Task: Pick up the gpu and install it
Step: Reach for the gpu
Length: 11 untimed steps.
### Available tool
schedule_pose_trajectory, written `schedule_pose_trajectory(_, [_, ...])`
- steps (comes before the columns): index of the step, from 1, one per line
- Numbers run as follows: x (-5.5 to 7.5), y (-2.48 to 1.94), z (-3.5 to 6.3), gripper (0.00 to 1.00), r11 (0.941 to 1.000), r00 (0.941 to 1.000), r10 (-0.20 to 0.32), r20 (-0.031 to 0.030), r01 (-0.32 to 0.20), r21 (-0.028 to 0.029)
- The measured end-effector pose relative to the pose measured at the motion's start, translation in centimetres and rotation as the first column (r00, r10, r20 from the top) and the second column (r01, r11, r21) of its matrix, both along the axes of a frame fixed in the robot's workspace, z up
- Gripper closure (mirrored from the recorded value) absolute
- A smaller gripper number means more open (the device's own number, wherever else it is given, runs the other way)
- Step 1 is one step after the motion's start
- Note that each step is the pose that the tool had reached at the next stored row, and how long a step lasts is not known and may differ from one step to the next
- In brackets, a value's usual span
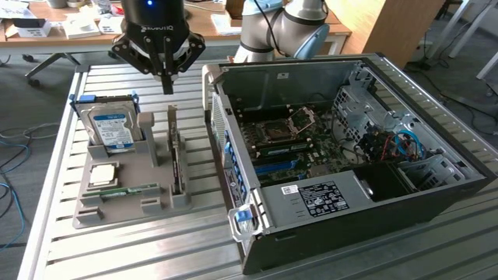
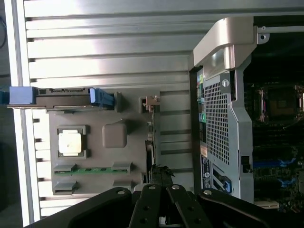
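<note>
The gpu (image 1: pixel 176 156) stands on edge as a thin dark strip in a slot of the grey holder tray (image 1: pixel 128 216), just beside the open computer case (image 1: pixel 350 146). In the wrist view the gpu (image 2: pixel 150 140) is a narrow line running down toward my fingers. My gripper (image 1: pixel 167 87) hangs above the far end of the card, apart from it, shut with nothing between its fingers. My gripper (image 2: pixel 161 183) is lined up over the card's strip. Blue expansion slots (image 1: pixel 276 169) lie on the motherboard inside the case.
On the same tray stand a silver hard drive with a blue label (image 1: pixel 109 125), a processor chip (image 1: pixel 102 174) and a small green memory stick (image 1: pixel 125 191). The slatted metal table (image 1: pixel 140 256) carries the tray and the case. Desks with clutter stand behind.
</note>
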State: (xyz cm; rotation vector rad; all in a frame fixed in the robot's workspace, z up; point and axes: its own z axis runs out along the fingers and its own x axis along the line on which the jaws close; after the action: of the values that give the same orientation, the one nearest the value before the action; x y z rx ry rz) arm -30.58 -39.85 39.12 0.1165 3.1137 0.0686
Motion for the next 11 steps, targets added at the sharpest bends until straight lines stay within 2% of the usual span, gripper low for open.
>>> schedule_pose_trajectory(11, [-0.3, -1.17, 0.0, 0.89, 1.0, 1.0, 0.0, 0.0, 0.0, -0.0001])
